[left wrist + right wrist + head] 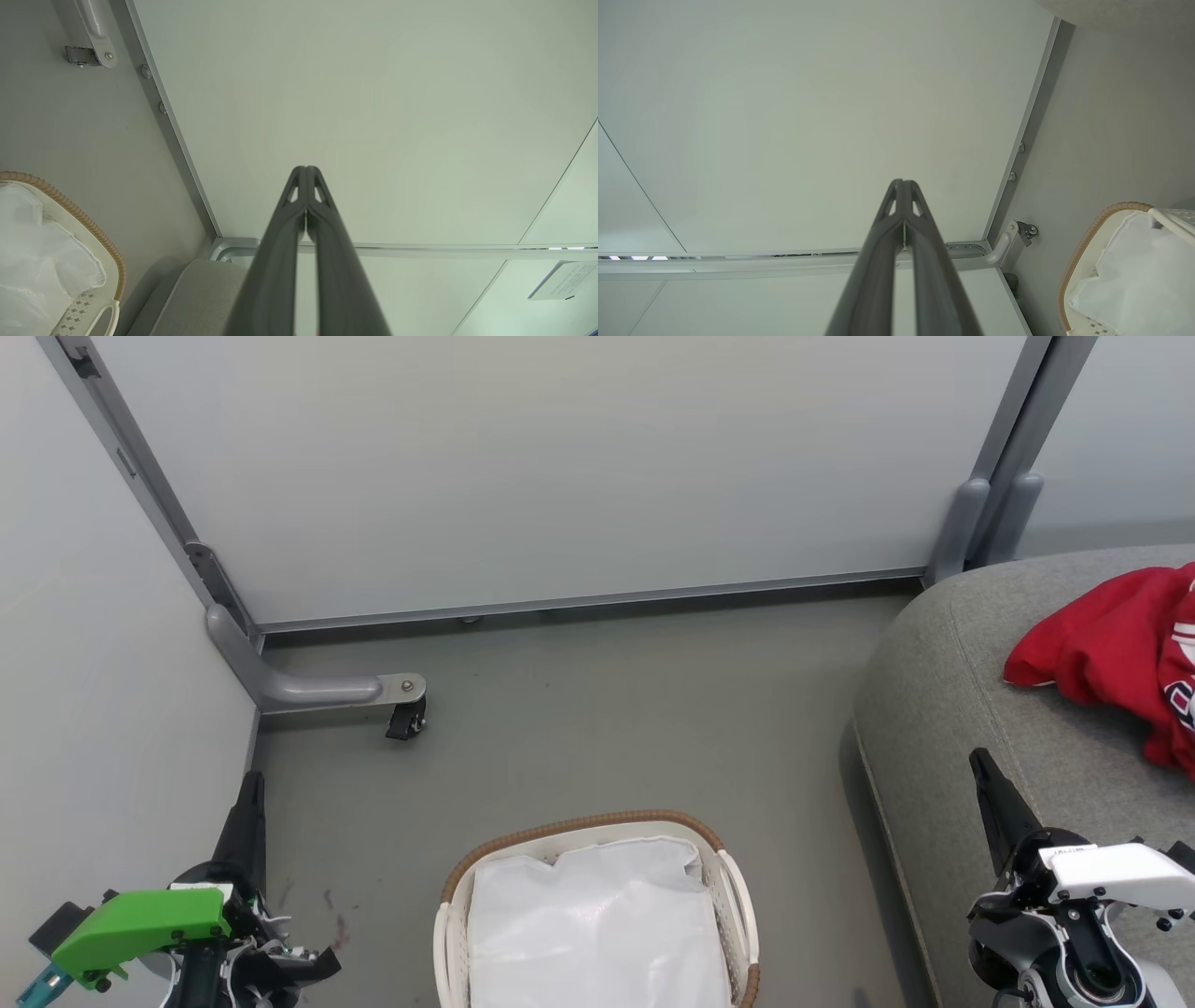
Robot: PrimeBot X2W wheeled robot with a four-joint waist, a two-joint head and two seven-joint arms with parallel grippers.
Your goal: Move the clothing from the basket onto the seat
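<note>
1. The clothing (pixel 1116 653) lies in a red heap on the seat (pixel 971 728), right where the task wants it.
2. The basket (pixel 588 823) stands on the floor just beside the seat, its white liner (pixel 597 924) bare. It looks emptied.
3. The left fingers (pixel 247 821) and right fingers (pixel 1001 807) are pressed together, holding nothing, either side of the basket. This is probably a rest pose.

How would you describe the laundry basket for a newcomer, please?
Find the large grey fabric sofa seat on the right. On the floor beside it stands an oval white perforated plastic basket. Only it has a brown woven rim and white cloth liner.
</note>
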